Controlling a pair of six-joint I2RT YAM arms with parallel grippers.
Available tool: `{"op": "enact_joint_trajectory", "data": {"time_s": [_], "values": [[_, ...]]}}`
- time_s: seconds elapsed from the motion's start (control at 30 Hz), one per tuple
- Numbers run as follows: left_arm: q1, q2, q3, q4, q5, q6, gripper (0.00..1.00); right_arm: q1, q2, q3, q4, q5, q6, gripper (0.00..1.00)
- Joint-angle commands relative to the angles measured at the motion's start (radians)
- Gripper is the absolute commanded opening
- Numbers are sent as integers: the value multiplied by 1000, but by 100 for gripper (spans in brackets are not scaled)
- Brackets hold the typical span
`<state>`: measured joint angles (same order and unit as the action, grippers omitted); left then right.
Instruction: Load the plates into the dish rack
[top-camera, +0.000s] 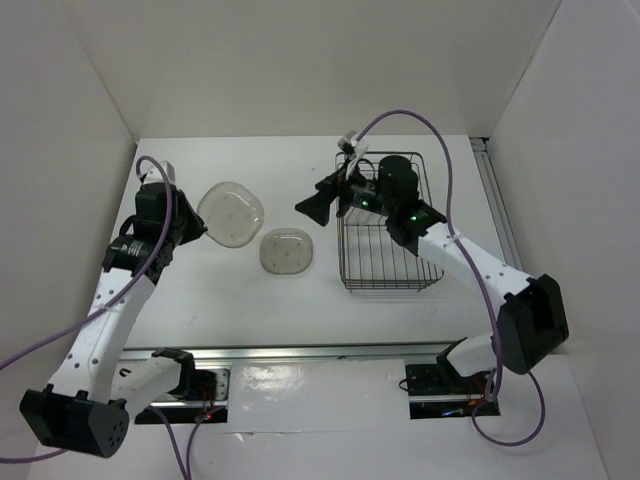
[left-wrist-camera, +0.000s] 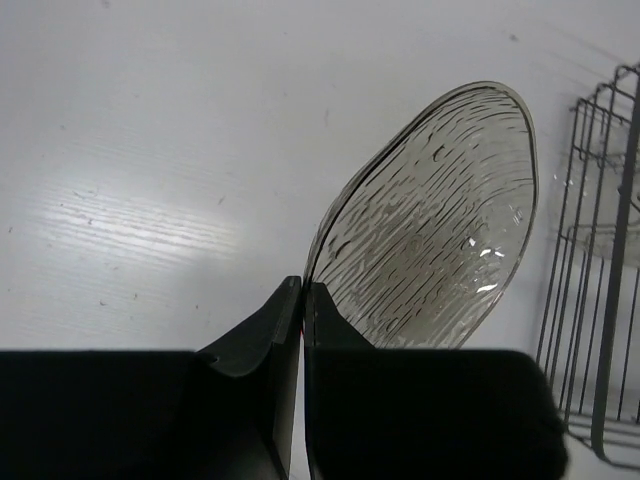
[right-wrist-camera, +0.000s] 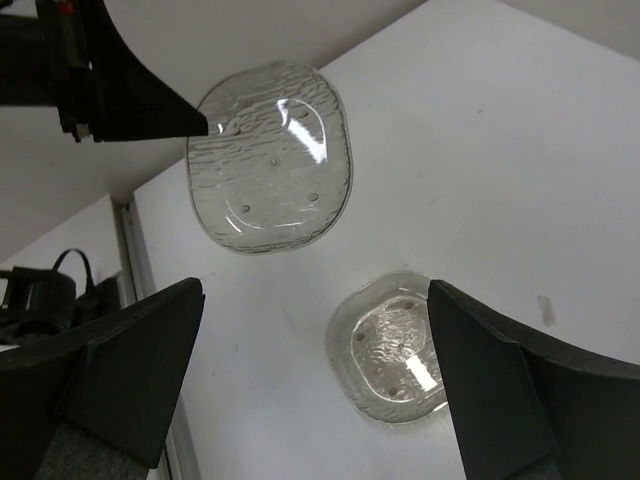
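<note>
A smoky plate (left-wrist-camera: 430, 230) is clamped by the left gripper (left-wrist-camera: 302, 285) (left of the dish rack (top-camera: 392, 288)). The right gripper (top-camera: 315, 207) is held spread wide.

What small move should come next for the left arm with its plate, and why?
Probably carry the held plate rightward toward the right gripper. The left gripper is shut on its rim, the right one is open and faces it, and the dish rack lies beyond, on the right.
</note>
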<state>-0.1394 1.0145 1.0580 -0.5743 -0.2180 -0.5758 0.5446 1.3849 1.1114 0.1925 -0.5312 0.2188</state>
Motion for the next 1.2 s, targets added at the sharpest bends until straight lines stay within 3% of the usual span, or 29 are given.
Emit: {"op": "enact_joint_trajectory", "data": {"time_s": [0.0,0.23,0.37,0.43,0.47,0.5,0.53,0.67,0.7,0.73,0.8,0.83,0.9,0.93,1.0,1.17], "values": [[-6,-68,-47,105,153,85,0,35,64,19,136,-108,-2,100],[-16,-168,-121,200,307,106,0,98,219,97,139,-98,-27,99],[-16,-168,-130,243,397,96,0,121,273,122,139,-92,-18,91],[-16,-168,-139,252,407,96,0,130,293,133,139,-82,-18,78],[-16,-157,-139,252,407,96,0,130,304,145,139,-82,-9,29],[-16,-145,-139,252,407,87,0,130,304,145,139,-46,8,7],[-16,-145,-139,252,407,86,0,130,304,154,139,-30,19,0],[-16,-105,-121,231,396,86,0,130,275,139,166,-16,57,0],[-16,-94,-121,231,373,71,6,130,260,130,166,-6,73,0],[-16,-94,-121,222,373,71,24,130,243,130,166,43,73,0],[-16,-82,-112,203,306,50,71,130,180,131,84,173,83,0],[-5,-82,-112,192,289,38,100,130,119,131,-32,424,83,0],[9,-82,-102,174,238,17,100,146,60,153,-161,770,117,0],[9,-82,-102,174,226,8,100,146,34,169,-213,1027,126,0],[49,-82,-93,153,239,8,100,114,-21,206,-368,1316,135,0],[92,-24,-64,120,269,17,100,2,-46,240,-574,1459,136,0]]}}
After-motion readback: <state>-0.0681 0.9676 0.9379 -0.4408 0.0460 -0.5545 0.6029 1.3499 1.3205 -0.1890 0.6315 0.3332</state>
